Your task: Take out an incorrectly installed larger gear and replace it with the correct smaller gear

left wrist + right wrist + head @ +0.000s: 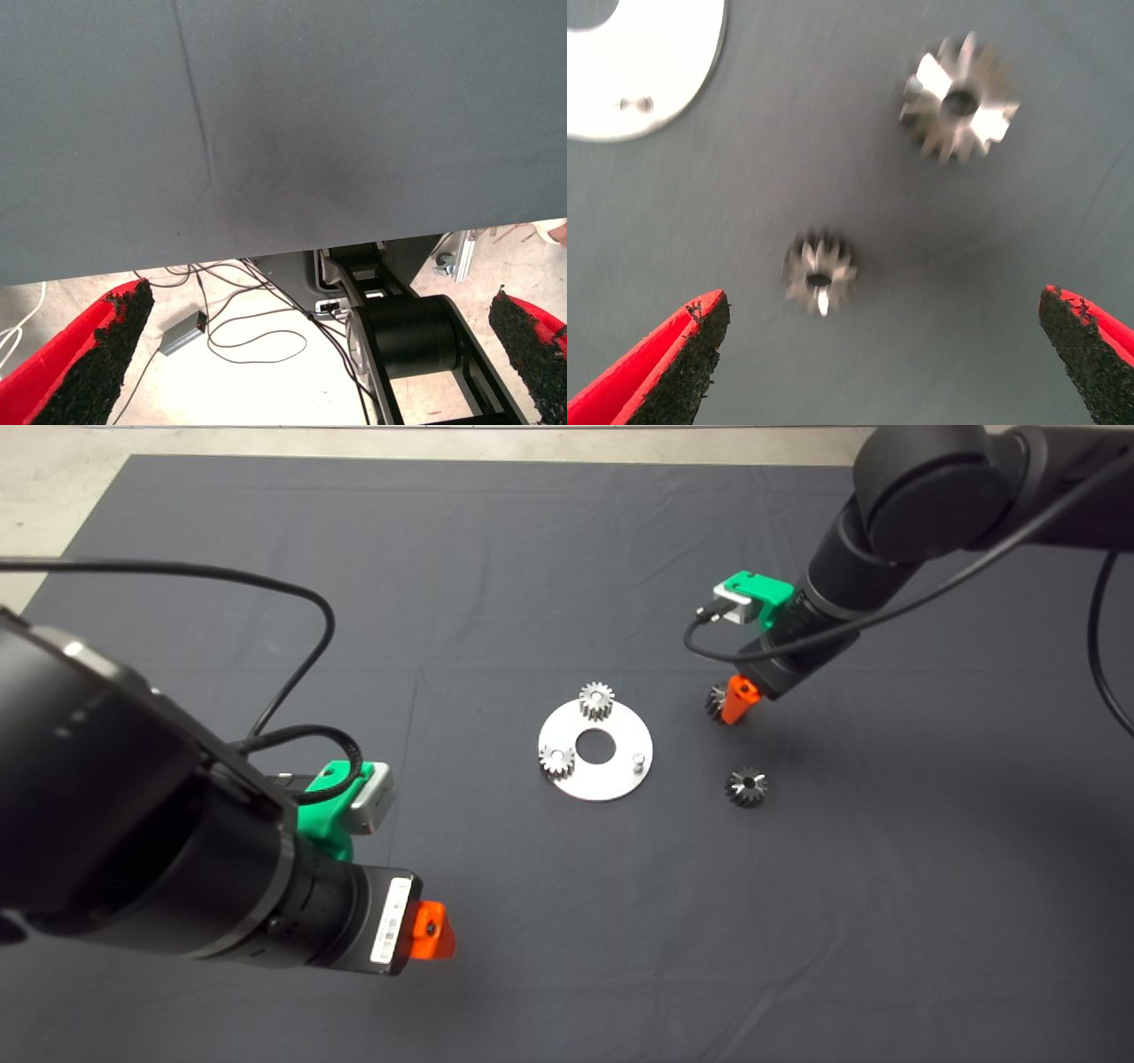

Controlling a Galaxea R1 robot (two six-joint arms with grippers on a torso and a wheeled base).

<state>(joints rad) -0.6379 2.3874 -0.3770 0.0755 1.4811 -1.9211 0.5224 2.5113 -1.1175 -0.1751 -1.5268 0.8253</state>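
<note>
Left gripper (312,361): parked over the mat's (496,558) near part, at 7 o'clock from the plate; fingers wide apart, nothing between them.
Smaller gear (747,786): flat on the mat, off the plate at 4 o'clock, not gripped.
Plate (611,784): round silver disc with a centre hole, lying mid-mat.
On the plate: one pale gear (557,760) at 8 o'clock and another (596,700) at 12 o'clock, each sitting on the disc; the peg (636,760) at 4 o'clock stands bare.
Larger gear (959,106): on the mat at 2 o'clock from the plate, apart from it and from the smaller gear; the head view shows it partly behind a red finger.
Right gripper (881,354): hangs above the two loose gears; pads spread wide, holding nothing; in its wrist view the smaller gear lies just ahead of the gap between the pads.
Done: removal looks finished, since the larger gear is off the plate and one peg is free.
Left: close on the smaller gear, carry it to the bare peg, and seat its hole over that peg so it sits beside the pale gears.
</note>
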